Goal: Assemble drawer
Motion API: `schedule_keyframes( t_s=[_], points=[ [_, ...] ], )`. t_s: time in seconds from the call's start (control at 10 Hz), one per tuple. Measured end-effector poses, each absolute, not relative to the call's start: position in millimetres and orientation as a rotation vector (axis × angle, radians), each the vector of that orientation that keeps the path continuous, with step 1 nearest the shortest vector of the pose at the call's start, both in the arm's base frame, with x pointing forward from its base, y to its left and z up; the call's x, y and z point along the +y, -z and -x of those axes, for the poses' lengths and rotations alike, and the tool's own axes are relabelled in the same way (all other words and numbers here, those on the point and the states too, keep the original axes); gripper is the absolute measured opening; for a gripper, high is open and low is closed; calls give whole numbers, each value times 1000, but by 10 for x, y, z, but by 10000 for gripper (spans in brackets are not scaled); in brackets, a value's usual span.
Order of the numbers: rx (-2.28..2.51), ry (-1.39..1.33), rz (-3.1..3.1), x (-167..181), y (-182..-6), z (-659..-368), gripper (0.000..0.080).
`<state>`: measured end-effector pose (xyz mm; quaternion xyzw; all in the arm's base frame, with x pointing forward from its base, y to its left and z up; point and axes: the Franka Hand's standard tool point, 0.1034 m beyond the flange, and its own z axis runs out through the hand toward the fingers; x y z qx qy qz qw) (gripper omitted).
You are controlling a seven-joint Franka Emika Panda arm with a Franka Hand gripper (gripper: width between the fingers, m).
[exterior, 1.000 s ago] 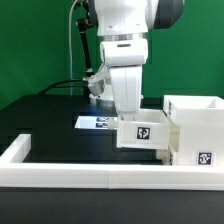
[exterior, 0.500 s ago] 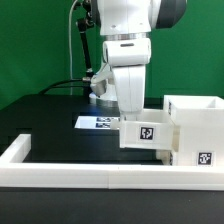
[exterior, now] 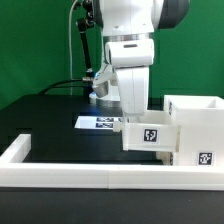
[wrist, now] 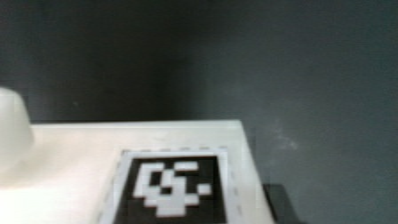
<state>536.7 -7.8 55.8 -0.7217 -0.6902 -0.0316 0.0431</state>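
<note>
Sliding a tray box point(exterior: 148, 134) into the casing point(exterior: 197, 128) looks like my step now. My gripper point(exterior: 135, 116) seems closed on the tray's top edge, with the tray touching the casing's open side. Next I must push straight, without tilting.

White rounded arm point(exterior: 128, 50) with dark joint bands and black cables point(exterior: 75, 45).

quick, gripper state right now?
gripper: fingers behind the small tray box; it seems to hold that box, nearly shut.
</note>
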Motion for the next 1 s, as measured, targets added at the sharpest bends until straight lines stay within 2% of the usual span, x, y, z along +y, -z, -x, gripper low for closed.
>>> schedule_keyframes(
  t_s=[1.0],
  points=[
    [-2103,69,2195,-73,-575,-5372,42]
  ],
)
